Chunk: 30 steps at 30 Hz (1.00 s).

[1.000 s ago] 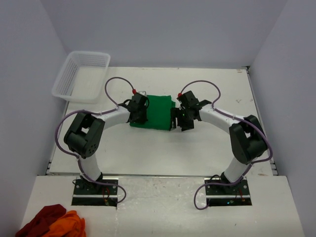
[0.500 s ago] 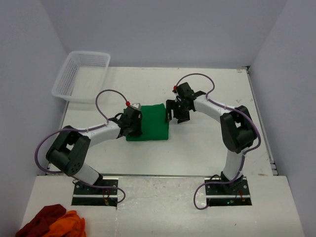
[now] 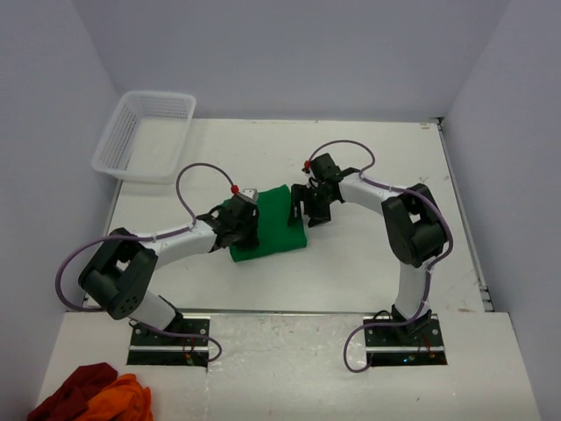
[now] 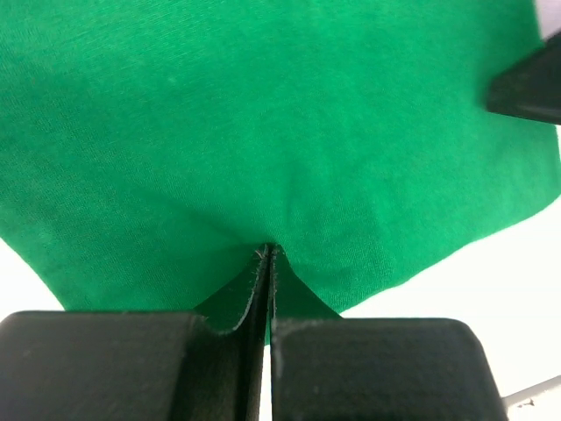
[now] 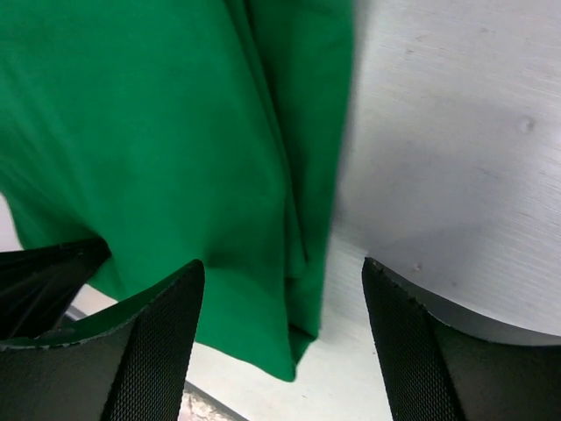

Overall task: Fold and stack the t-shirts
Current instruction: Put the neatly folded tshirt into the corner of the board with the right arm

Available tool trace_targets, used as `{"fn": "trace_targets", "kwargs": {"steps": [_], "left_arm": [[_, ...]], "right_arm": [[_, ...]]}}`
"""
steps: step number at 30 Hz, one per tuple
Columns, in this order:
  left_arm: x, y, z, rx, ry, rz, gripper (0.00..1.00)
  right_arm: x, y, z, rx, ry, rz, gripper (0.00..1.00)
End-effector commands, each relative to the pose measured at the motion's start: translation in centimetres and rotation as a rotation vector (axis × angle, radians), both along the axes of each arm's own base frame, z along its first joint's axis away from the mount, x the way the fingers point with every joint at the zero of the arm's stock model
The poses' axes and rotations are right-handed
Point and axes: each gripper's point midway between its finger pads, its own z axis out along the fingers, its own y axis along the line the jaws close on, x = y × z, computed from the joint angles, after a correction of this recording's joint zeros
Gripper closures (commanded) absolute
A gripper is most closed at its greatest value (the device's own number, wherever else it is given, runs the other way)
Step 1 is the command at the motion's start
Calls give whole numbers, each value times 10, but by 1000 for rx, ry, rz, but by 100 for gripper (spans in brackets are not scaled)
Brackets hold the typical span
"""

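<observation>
Counting first, we find one green t-shirt (image 3: pixel 276 219). It is folded into a compact, roughly rectangular pad and lies near the middle of the worktop (image 3: pixel 368 263), a little to the left and skewed to its edges. The cloth is a smooth, fine knit with no print, and soft creases run toward one spot on its left edge.

At that spot the left gripper (image 3: pixel 245 224) has its two flat black fingers pressed together on a small pucker of the green t-shirt (image 4: pixel 263 114), so it is pinching the fabric.

The right gripper (image 3: pixel 311 206) stands at the shirt's right edge with its fingers spread wide. From its wrist camera we see two black pads (image 5: pixel 149 351) with a fine mesh texture. One hangs over the layered green edge (image 5: pixel 158 132) and the other over bare, dull grey worktop.

We count one white plastic basket (image 3: pixel 118 140) with lattice walls at the far left corner. Two crumpled cloths lie at the near left corner, touching each other: one dark red cloth (image 3: pixel 83 384) and one orange cloth (image 3: pixel 123 402).
</observation>
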Motion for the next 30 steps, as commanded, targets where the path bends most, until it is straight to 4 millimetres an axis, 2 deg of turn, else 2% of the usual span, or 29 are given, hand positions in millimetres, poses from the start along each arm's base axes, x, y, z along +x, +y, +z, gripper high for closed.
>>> {"fn": "trace_targets", "kwargs": {"steps": [1,9,14,17,21,22,26,30], "left_arm": [[-4,-4,14,-40,-20,2,100],[-8,-1,14,-35,-21,1,100],[-9,0,8,-25,-11,2,100],[-10,0,3,-17,-3,-1,100],[-10,-1,-2,-18,3,-3,100],[-12,0,-5,-14,8,-4,100],[-14,-1,-9,-12,20,-13,100],[-11,-3,4,-26,-16,-26,100]], "right_arm": [[-6,9,-13,34,39,4,27],[-12,27,-24,80,80,44,33],[-13,28,-31,85,93,48,37],[-13,31,-33,93,103,51,43],[-11,30,-32,84,95,54,59],[-11,30,-32,83,95,58,67],[-5,34,-30,87,94,61,81],[-3,34,-30,75,91,72,100]]}}
